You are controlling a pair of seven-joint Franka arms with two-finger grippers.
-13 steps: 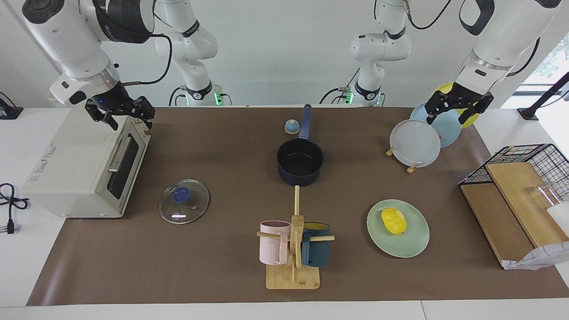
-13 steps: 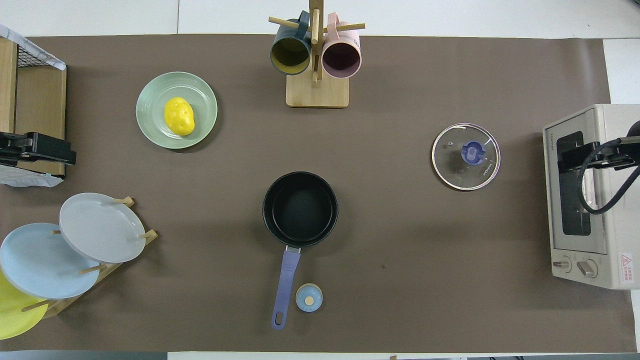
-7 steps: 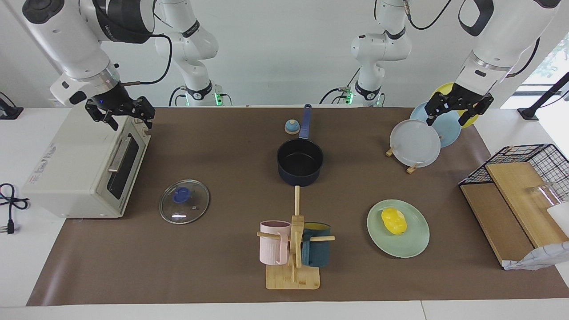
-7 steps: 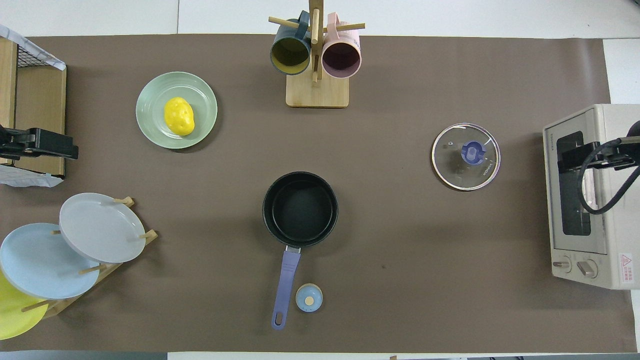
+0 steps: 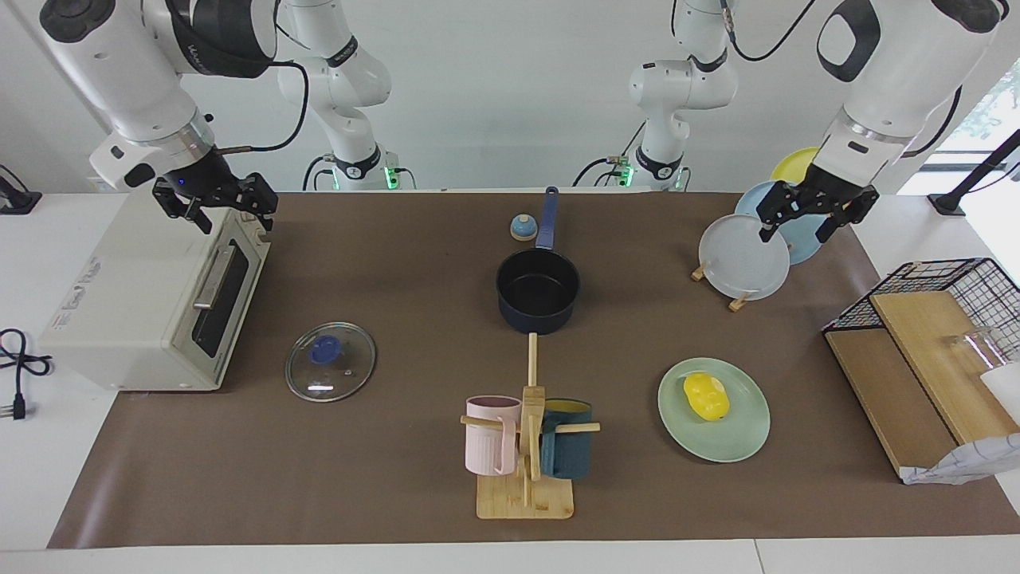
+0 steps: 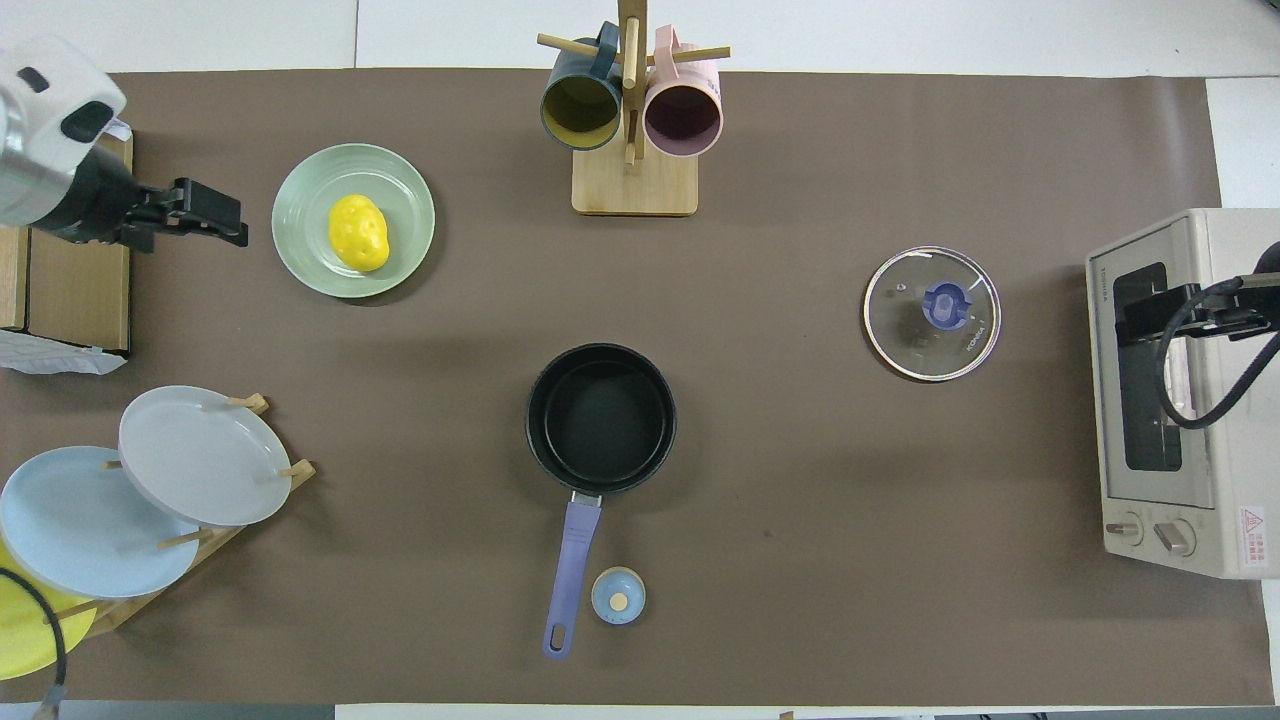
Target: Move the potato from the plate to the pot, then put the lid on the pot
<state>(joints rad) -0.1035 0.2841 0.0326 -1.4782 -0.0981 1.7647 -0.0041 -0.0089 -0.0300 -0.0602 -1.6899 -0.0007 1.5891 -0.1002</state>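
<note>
The yellow potato [image 5: 706, 396] [image 6: 358, 232] lies on the mint-green plate [image 5: 741, 442] [image 6: 300, 250] toward the left arm's end of the table. The navy pot [image 5: 538, 291] [image 6: 600, 418] stands empty mid-table, its blue handle pointing toward the robots. The glass lid [image 5: 331, 372] [image 6: 900, 330] with a blue knob lies flat on the mat in front of the toaster oven. My left gripper [image 5: 793, 233] [image 6: 235, 222] is open and empty, raised over the mat beside the plate. My right gripper [image 5: 233, 219] [image 6: 1130, 320] is open and empty, waiting over the toaster oven.
A toaster oven [image 5: 151, 295] stands at the right arm's end. A mug rack [image 5: 526, 446] with two mugs is farther from the robots than the pot. A small bell [image 5: 523, 228] sits by the pot handle. A rack of upright plates [image 5: 745, 255] and a wire-and-wood shelf [image 5: 916, 359] stand at the left arm's end.
My left gripper has moved from over the wooden shelf toward the mint-green plate. The right arm and all objects have stayed still.
</note>
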